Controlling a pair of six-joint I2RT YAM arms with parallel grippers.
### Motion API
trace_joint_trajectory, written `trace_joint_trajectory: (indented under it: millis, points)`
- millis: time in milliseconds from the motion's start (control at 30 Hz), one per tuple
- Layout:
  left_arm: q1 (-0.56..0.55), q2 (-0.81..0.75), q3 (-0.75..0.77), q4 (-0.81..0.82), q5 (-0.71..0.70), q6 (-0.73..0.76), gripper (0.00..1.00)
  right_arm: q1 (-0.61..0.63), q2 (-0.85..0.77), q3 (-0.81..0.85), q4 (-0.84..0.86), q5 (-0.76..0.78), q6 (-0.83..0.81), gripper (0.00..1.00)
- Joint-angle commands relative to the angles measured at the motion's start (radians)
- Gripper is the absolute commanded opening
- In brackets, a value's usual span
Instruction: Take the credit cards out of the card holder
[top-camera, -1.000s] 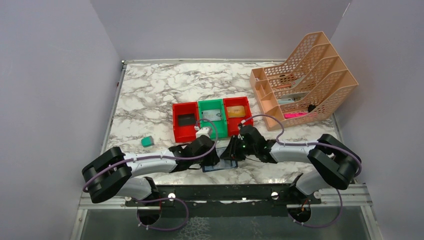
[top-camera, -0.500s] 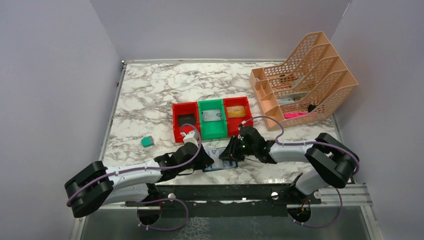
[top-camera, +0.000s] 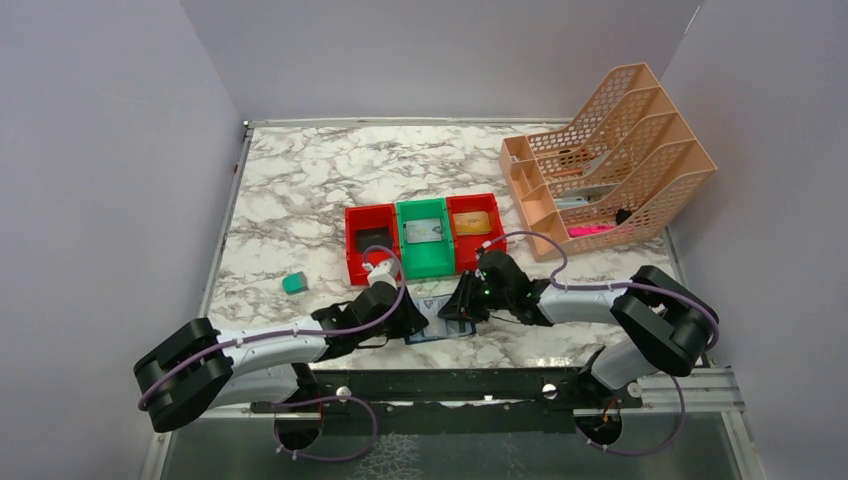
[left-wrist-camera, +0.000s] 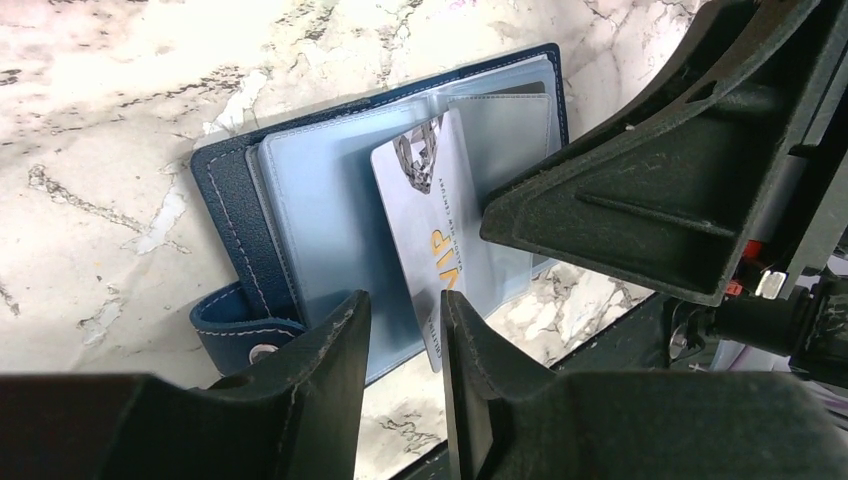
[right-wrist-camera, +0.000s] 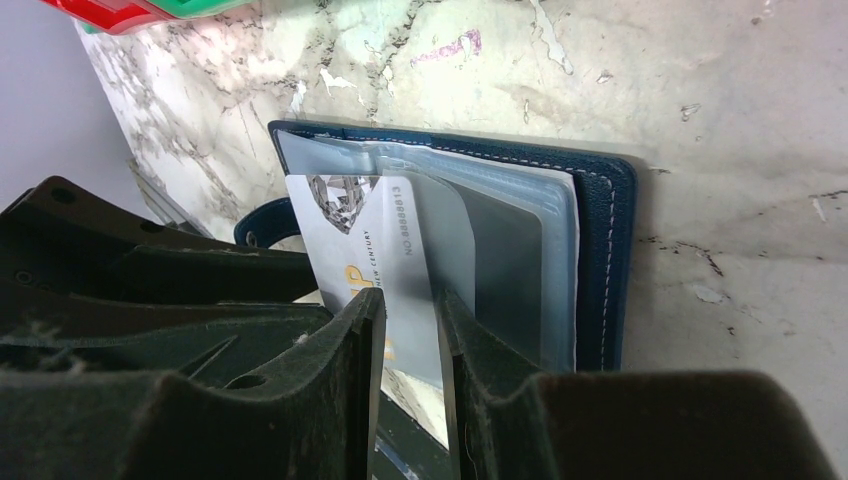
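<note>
Left gripper (left-wrist-camera: 405, 310) low over card holder (left-wrist-camera: 235, 190); arm bent, forearm reaching right.

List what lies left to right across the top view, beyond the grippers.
Teal block → left red bin → green bin → right red bin → rack.

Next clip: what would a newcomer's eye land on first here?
At the near edge of the table, the left gripper and right gripper crowd an open navy card holder with a pale VIP card poking out. Behind sit red and green bins; a peach file rack stands far right.
</note>
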Motion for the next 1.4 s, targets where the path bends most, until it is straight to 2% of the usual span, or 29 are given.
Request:
trace_joint_trajectory:
  millis: [0,167,333,467,633,800,1000,1167,1367]
  points:
    - [0.007,0.019,0.015,0.034,0.025,-0.005,0.36,0.005,0.023,-0.022,-0.168,0.07,-0.045,0.33]
    - [0.011,0.066,0.007,0.138,0.082,-0.006,0.33,0.005,0.032,-0.016,-0.165,0.065,-0.045,0.33]
    - [0.013,0.111,0.024,0.168,0.1,-0.006,0.21,0.005,0.031,-0.017,-0.168,0.069,-0.045,0.33]
    - [0.013,0.089,0.041,0.087,0.059,0.007,0.1,0.005,0.021,-0.02,-0.181,0.084,-0.043,0.33]
    - [0.013,-0.012,0.073,-0.103,-0.046,0.038,0.0,0.005,-0.004,-0.015,-0.223,0.137,-0.042,0.33]
    - [0.013,-0.132,0.099,-0.236,-0.11,0.075,0.0,0.005,-0.025,-0.001,-0.242,0.15,-0.072,0.33]
    - [0.015,-0.189,0.153,-0.354,-0.143,0.117,0.0,0.005,-0.117,0.082,-0.296,0.137,-0.215,0.38]
    - [0.014,-0.228,0.166,-0.36,-0.141,0.13,0.0,0.005,-0.196,0.141,-0.35,0.164,-0.305,0.44]
    - [0.015,-0.246,0.175,-0.329,-0.102,0.161,0.0,0.005,-0.237,0.149,-0.338,0.153,-0.326,0.45]
